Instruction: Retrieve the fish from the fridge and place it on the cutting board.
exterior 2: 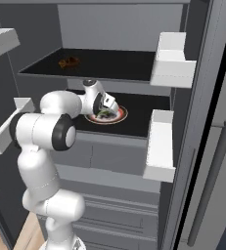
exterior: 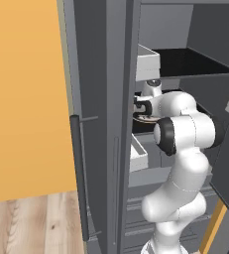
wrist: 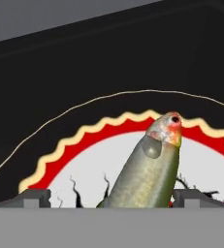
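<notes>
The fish (wrist: 147, 169) is slim and grey-green, with a pale reddish head pointing away from the hand. It lies on a round red-rimmed plate (wrist: 84, 140) on a black shelf of the open fridge (exterior 2: 124, 29). My gripper (wrist: 112, 196) stands open low over the plate, a fingertip on each side of the fish's body. The right fingertip (wrist: 191, 196) is close against the fish and the left one stands well apart. From the base I see the gripper (exterior 2: 106, 108) reaching in over the plate (exterior 2: 118, 116). The cutting board is out of view.
White door bins (exterior 2: 175, 61) hang on the open right door, with a lower one (exterior 2: 159, 146) beneath. A small brown item (exterior 2: 69, 62) sits on the shelf above. The left door carries a dark bar handle (exterior: 79, 173) beside an orange wall (exterior: 22, 99).
</notes>
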Motion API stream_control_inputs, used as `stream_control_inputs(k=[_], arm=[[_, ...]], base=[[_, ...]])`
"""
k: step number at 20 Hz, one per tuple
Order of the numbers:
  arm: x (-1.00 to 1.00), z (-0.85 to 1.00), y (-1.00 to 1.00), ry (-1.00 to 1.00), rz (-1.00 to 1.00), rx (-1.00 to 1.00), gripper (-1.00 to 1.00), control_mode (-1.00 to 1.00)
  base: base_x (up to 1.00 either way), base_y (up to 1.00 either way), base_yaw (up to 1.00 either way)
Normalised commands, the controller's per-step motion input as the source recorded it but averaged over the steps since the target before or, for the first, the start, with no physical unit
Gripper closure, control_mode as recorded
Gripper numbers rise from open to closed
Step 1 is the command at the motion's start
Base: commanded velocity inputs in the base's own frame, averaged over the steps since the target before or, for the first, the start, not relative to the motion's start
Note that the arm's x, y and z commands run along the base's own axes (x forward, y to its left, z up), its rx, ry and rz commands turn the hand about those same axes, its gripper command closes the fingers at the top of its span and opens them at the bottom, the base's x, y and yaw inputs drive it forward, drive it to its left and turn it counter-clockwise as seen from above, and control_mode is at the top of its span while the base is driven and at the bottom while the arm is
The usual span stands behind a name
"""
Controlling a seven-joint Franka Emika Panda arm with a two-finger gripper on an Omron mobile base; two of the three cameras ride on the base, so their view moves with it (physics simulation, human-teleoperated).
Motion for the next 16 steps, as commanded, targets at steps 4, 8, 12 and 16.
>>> stream_control_inputs(k=[4, 8, 12, 16], arm=[[0.12, -0.23, -0.06, 0.07, 0.0, 0.0, -1.0, -1.0], [0.0, -0.23, -0.1, 0.02, 0.0, 0.0, -1.0, -1.0], [-0.09, -0.24, -0.14, 0.0, -0.02, 0.01, 1.0, -1.0], [-0.02, -0.13, -0.01, 0.0, 0.0, 0.01, 1.0, -1.0]], base=[[0.0, 0.0, 0.0], [0.0, 0.0, 0.0], [0.0, 0.0, 0.0], [0.0, 0.0, 0.0]])
